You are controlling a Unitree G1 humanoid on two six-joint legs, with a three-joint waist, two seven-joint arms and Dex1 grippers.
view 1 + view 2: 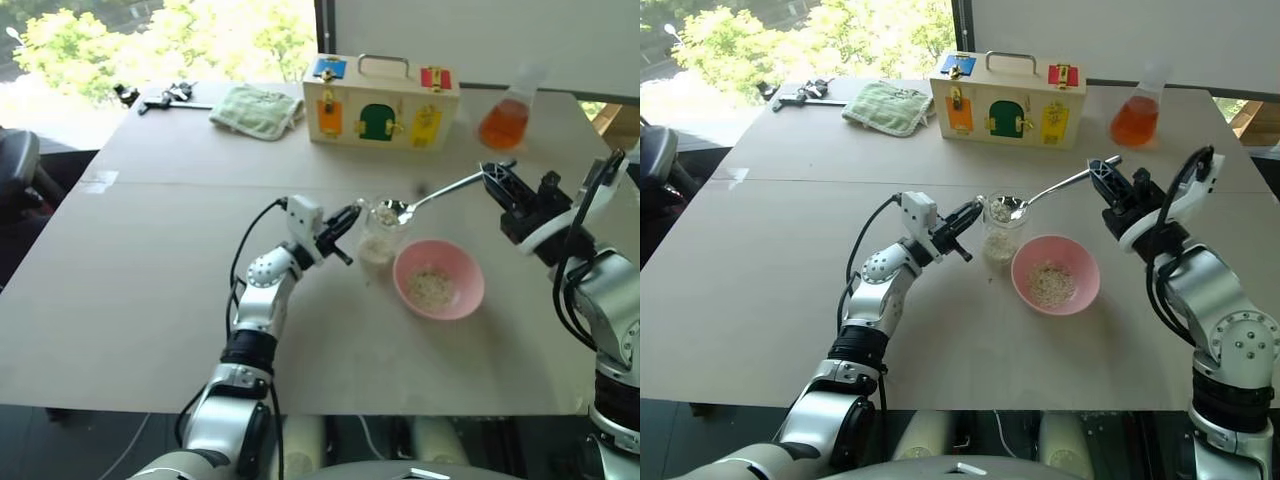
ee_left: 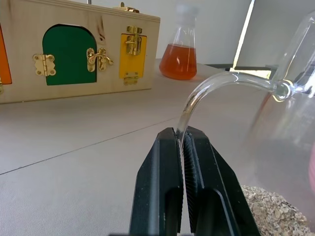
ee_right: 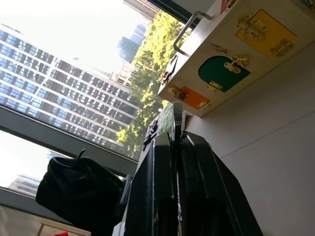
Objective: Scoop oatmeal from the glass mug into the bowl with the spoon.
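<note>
The glass mug point(image 1: 378, 236) stands mid-table with oatmeal point(image 1: 375, 253) in its bottom. My left gripper point(image 1: 345, 226) is shut on the mug's thin handle point(image 2: 206, 91), seen close in the left wrist view between my fingers point(image 2: 160, 167). Held by my right gripper point(image 1: 497, 181), shut on the end of its handle, the silver spoon point(image 1: 432, 196) slants down to the left. Its oval end, carrying some flakes, is at the mug's rim point(image 1: 1002, 208). The pink bowl point(image 1: 470, 285) sits just right of the mug with a small heap of oatmeal point(image 1: 430, 288) inside.
A wooden box point(image 1: 380, 102) with coloured latched doors stands at the back. A flask of orange liquid point(image 1: 503, 120) is to its right, a green cloth point(image 1: 257, 108) and a black tool point(image 1: 165, 97) to its left. A dark object point(image 1: 15, 170) sits past the table's left edge.
</note>
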